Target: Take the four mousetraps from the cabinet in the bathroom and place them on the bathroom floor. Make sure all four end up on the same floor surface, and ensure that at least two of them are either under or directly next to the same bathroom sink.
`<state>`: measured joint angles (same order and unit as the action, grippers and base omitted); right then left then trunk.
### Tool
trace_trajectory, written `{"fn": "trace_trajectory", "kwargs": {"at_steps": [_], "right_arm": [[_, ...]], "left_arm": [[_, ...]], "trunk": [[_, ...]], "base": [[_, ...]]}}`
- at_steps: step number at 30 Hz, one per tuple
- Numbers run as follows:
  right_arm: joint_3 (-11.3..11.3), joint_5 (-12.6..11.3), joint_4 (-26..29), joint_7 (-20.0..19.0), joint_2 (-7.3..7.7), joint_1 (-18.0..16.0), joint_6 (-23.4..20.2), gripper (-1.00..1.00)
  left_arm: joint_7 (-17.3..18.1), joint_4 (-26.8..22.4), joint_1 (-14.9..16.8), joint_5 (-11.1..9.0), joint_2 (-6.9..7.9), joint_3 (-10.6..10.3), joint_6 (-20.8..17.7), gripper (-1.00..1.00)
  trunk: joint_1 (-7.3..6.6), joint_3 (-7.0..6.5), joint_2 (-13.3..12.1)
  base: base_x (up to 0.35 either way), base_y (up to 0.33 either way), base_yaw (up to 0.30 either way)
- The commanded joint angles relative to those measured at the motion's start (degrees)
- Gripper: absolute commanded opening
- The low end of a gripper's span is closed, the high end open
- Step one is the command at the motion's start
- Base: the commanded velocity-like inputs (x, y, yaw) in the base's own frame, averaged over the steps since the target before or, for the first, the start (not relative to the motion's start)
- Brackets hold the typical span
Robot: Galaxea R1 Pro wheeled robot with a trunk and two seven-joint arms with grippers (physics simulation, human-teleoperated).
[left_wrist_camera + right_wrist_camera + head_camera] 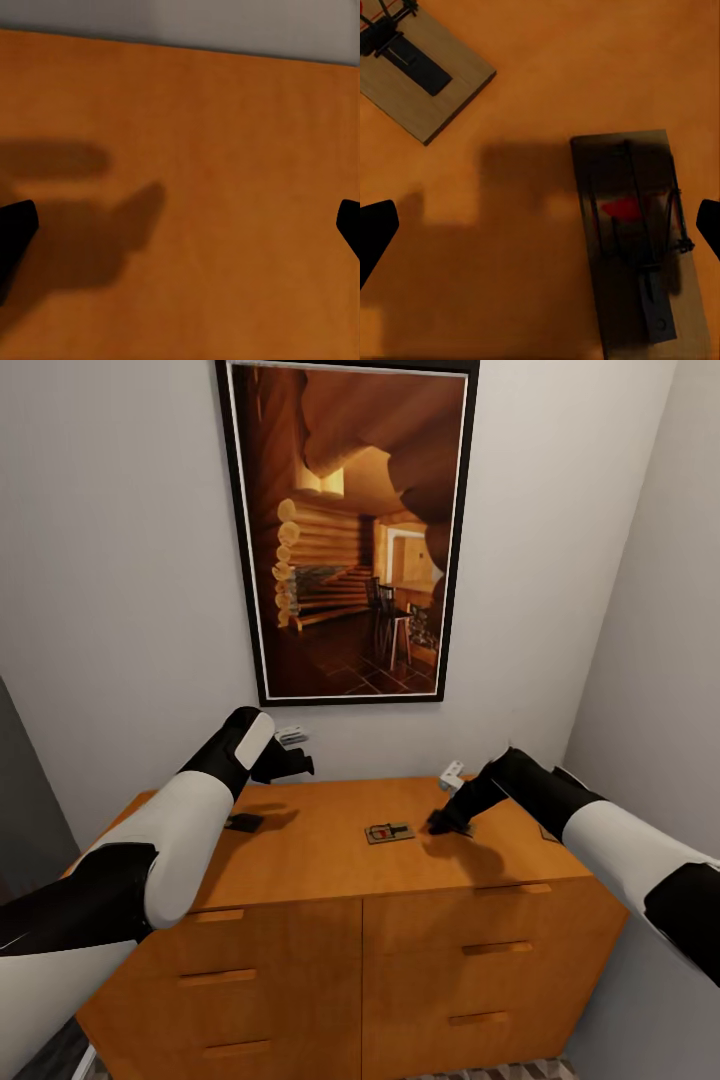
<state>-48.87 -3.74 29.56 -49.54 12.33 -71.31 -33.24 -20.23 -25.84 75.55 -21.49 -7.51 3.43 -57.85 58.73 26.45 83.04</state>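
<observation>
The orange-brown cabinet [300, 860] stands against the wall, with its drawers facing me. One mousetrap [390, 832] lies in the middle of its top, and a second mousetrap [243, 822] lies near the left edge beside my left forearm. My right gripper [445, 822] hovers low and open over a third mousetrap [641, 240], which lies flat in its shadow between the spread fingers. The middle mousetrap [416, 67] also shows in the right wrist view. My left gripper [290, 763] is held open above bare cabinet top [210, 150] near the wall.
A large framed picture [350, 530] hangs on the wall behind the cabinet. Grey walls close in on both sides, the right one [660, 660] close to my right arm. A strip of patterned floor tile [500, 1072] shows below the cabinet.
</observation>
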Motion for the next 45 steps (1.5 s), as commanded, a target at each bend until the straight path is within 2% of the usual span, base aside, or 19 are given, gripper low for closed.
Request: {"fn": "trace_trajectory", "kwargs": {"at_steps": [1, 15, 19, 27, 45], "right_arm": [[-0.29, -0.38, -0.18, 0.06, 0.07, -0.07, -0.39, 1.00], [-0.13, -0.23, -1.49, -0.10, 0.15, -0.05, -0.27, 1.00], [-0.17, 0.19, -1.56, -2.84, 0.15, -0.06, -0.32, 1.00], [-0.17, 0.37, -1.52, -4.29, 0.22, -0.06, -0.33, 1.00], [-0.32, 0.23, -1.59, -4.51, 0.22, -0.06, -0.34, 1.00]], "left_arm": [[-0.51, -0.06, 0.04, -0.40, -0.08, 0.35, -0.16, 1.00], [-0.51, -0.09, 0.04, -0.40, -0.14, 0.35, -0.16, 1.00], [-0.51, -0.09, 0.04, -0.40, -0.14, 0.35, -0.16, 1.00], [-0.51, -0.09, 0.04, -0.40, -0.16, 0.35, -0.16, 1.00], [-0.51, -0.16, 0.04, -0.40, -0.21, 0.35, -0.23, 1.00]], "trunk": [[0.00, 0.07, 0.04], [0.00, 0.07, 0.04], [0.00, 0.07, 0.04], [0.00, 0.07, 0.04], [0.00, 0.07, 0.04]], "base": [[0.000, 0.000, 0.000], [0.048, -0.031, 0.000], [0.053, -0.045, 0.000], [0.014, -0.012, 0.000], [0.001, -0.001, 0.000]]}}
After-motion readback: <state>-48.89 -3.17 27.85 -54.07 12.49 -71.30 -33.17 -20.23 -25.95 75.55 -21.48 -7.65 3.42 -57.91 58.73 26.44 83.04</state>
